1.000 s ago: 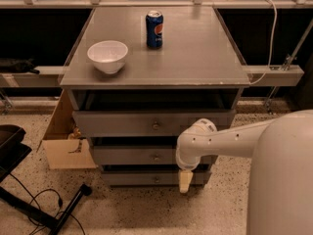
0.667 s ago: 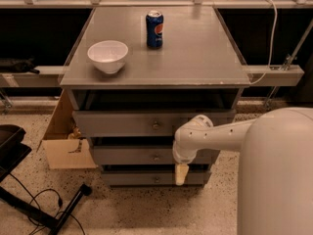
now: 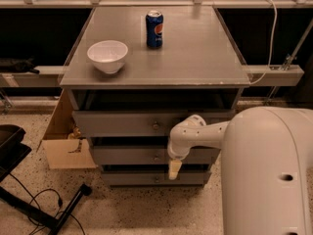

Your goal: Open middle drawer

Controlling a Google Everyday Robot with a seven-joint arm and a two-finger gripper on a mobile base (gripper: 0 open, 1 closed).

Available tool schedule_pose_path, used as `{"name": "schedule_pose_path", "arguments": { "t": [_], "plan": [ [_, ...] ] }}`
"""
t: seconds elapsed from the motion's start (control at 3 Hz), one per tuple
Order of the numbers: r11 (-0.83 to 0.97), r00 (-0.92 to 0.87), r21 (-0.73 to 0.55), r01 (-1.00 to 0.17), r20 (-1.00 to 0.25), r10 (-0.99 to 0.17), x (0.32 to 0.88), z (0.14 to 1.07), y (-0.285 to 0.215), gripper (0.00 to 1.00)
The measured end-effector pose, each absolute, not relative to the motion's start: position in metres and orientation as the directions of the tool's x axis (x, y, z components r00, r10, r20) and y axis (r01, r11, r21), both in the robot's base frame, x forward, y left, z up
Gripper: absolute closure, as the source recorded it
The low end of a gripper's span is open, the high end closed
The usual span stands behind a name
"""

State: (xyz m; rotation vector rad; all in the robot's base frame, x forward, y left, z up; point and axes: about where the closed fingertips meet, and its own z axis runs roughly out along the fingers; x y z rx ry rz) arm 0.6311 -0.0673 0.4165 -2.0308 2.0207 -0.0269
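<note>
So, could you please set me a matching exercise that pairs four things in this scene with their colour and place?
Things:
1. bowl
2. can
3. middle drawer
4. end effector

Descriptions:
A. grey, with a small knob at centre
B. pale, hanging low in front of the cabinet, just right of and below that knob
C. white, front left on the cabinet's top
D. blue, towards the back of the top

Pairs: 1-C, 2-D, 3-A, 4-B.
</note>
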Motion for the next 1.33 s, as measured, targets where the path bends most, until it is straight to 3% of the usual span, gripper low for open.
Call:
{"name": "schedule_pose_path", "arguments": {
  "t": [1.33],
  "plan": [
    [0.038, -0.003, -0.185, -0.982, -0.188, -0.982, 0.615, 0.399, -0.078, 0.96]
  ]
}}
